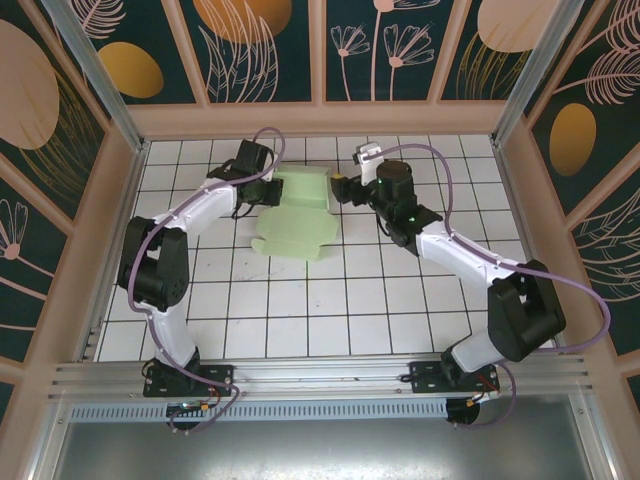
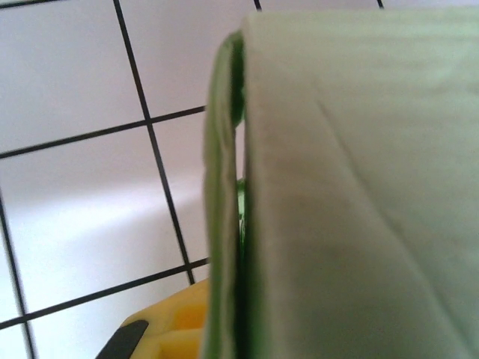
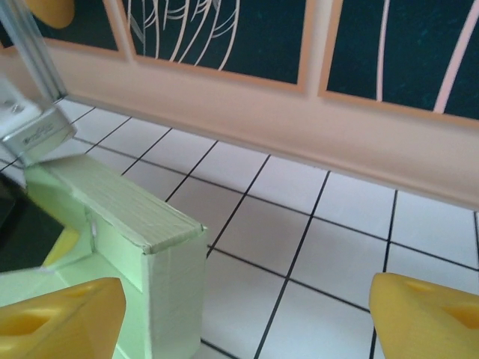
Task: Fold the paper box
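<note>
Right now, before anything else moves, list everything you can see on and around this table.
paper box: one, pale mint green, partly folded, far middle of the table between the grippers
table: one, white tiles with dark grid lines, under everything
wall panels: several, dark teal with peach plant drawings, around three sides
metal posts: two, silver, far corners
cables: two, purple, one along each arm
left arm: one, white and black, near left
right arm: one, white and black, near right
left gripper: one, yellow fingers, shut on the paper box's left edge
right gripper: one, yellow fingers, open at its right end
</note>
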Motion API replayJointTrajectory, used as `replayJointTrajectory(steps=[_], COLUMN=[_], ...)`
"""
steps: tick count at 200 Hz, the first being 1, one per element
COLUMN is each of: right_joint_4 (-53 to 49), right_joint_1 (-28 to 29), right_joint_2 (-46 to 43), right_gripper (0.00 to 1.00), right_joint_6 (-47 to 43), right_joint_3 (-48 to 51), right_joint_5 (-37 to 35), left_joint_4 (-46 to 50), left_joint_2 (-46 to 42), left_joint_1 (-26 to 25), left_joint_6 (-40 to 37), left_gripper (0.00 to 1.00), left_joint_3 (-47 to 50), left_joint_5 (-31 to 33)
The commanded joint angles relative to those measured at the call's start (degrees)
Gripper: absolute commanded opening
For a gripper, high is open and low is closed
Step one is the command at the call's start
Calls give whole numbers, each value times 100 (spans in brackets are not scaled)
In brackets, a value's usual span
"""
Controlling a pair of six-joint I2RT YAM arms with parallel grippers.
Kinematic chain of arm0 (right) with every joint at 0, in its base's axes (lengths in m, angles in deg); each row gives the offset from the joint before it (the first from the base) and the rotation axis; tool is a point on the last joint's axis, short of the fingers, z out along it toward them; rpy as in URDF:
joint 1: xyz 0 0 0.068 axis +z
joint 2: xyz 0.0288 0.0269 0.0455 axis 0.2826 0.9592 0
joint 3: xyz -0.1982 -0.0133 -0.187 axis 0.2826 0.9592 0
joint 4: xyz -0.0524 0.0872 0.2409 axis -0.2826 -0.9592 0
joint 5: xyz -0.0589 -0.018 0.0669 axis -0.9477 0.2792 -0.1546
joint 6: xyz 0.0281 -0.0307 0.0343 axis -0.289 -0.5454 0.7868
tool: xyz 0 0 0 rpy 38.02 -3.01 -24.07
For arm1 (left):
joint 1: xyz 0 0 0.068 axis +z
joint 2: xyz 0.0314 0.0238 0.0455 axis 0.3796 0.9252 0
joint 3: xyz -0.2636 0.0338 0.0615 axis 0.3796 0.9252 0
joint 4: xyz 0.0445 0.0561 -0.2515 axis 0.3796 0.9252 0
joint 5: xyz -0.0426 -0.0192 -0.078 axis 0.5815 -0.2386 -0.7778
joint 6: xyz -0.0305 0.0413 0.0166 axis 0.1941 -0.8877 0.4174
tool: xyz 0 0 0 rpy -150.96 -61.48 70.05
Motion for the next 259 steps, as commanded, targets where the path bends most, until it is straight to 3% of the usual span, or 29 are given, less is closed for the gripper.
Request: replayJointTrajectory(steps=[1,28,55,81,135,161,177,193,221,233,259], right_joint_4=[-28,-169,3,23,-176,-274,-261,-223,-199,-180,-205], right_joint_1=[-21,-25,-24,-17,168,198,202,203,217,220,237], right_joint_2=[-205,-211,-113,101,368,506,576,642,713,728,806], right_gripper=[85,85,85,84,84,83,82,82,83,82,82], right_joint_6=[-188,-385,-292,-280,-755,-823,-839,-830,-821,-831,-817], right_joint_3=[79,137,211,160,157,145,170,177,154,151,104], right_joint_5=[678,833,1089,1328,1584,1584,1577,1601,1645,1661,1670], left_joint_4=[1616,2220,3008,3608,4154,4381,4400,4498,4434,4321,3929], left_joint_2=[370,322,376,612,1239,1628,1679,1766,1688,1579,1278], left_joint_1=[21,21,21,21,-63,-188,-255,-342,-388,-399,-418], left_joint_6=[-855,-1187,-1297,-1462,-1647,-1559,-1514,-1546,-1641,-1701,-1721], left_gripper=[0,0,0,0,0,0,0,18,32,46,64], left_joint_3=[-539,-595,-555,-628,-924,-932,-999,-1201,-1677,-1854,-2011], left_joint_5=[424,613,1192,1104,945,1417,1394,1324,1306,1201,1126])
